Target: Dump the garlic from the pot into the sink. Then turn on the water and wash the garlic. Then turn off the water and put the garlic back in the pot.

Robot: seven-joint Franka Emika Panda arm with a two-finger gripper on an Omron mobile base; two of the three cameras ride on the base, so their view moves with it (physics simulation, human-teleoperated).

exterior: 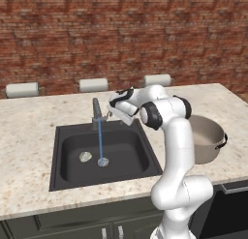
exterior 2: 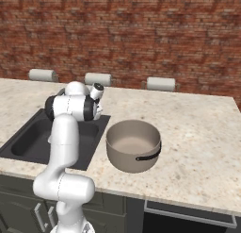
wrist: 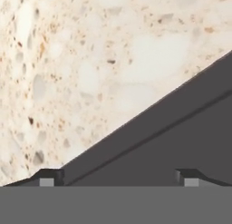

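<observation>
Pale and lumpy, the garlic [exterior: 85, 156] lies on the floor of the sink [exterior: 65, 171], left of the round silver drain [exterior: 102, 161] and close to it but apart from it. A thin blue stream of water [exterior: 100, 139] runs straight down from the short grey faucet [exterior: 96, 112] at the sink's back edge and lands on the drain, so the water falls just beside the garlic and not on it. The dark basin is set into a speckled beige stone counter [exterior: 29, 131]. To the right of the sink, near the counter's front edge, the grey-beige pot [exterior 2: 133, 145] stands upright, with a dark handle on its side.

The white arm reaches over the sink's back right corner, its hand close to the faucet. In the hand view the fingers [wrist: 118, 177] stand wide apart with nothing between them, over the sink's rim where it meets the counter.

Three pale stool backs show behind the counter's back edge, in front of the red brick wall [exterior: 121, 35].
</observation>
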